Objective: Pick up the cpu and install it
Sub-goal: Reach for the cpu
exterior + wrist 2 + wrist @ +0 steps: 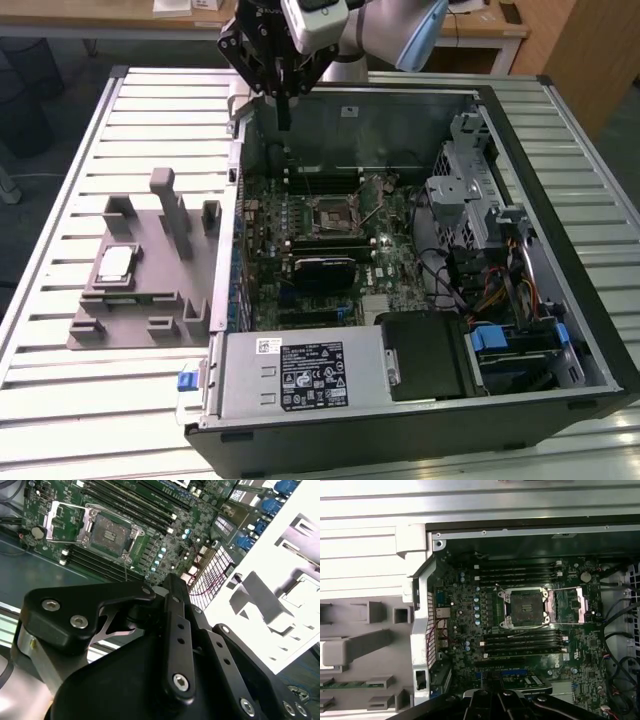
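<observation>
Pincer [284, 122]: black metal, clenched on nothing, above the inside of the case [562, 232].
Chip [115, 263]: flat silvery square, lying in grey moulded tray [140, 300], beside the case.
Socket [330, 218]: square frame, lid open, on green board.

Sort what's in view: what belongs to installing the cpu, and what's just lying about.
Belongs to the job:
- the cpu, lying on the grey holder
- the open socket on the motherboard
- the hand, over the inside of the case

Just lying about:
- the black card
- the power supply
- the drive cage
- the loose cables
</observation>
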Controlling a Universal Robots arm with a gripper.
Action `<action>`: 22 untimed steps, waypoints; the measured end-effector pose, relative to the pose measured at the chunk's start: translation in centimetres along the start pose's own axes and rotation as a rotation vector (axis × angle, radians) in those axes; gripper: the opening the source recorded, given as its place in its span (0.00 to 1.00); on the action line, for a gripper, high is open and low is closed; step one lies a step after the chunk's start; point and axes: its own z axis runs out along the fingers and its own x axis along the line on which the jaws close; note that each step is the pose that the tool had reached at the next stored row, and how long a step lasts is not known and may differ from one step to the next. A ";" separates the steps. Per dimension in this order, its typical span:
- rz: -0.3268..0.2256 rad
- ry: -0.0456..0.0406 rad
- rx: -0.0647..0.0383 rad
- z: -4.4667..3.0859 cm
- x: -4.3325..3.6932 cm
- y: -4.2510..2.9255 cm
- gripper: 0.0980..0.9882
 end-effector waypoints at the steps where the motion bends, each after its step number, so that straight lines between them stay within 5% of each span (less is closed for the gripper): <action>1: 0.000 0.0001 0.000 -0.01 0.07 0.00 0.01; 22: 0.000 0.0000 0.000 -0.05 1.59 -0.18 0.01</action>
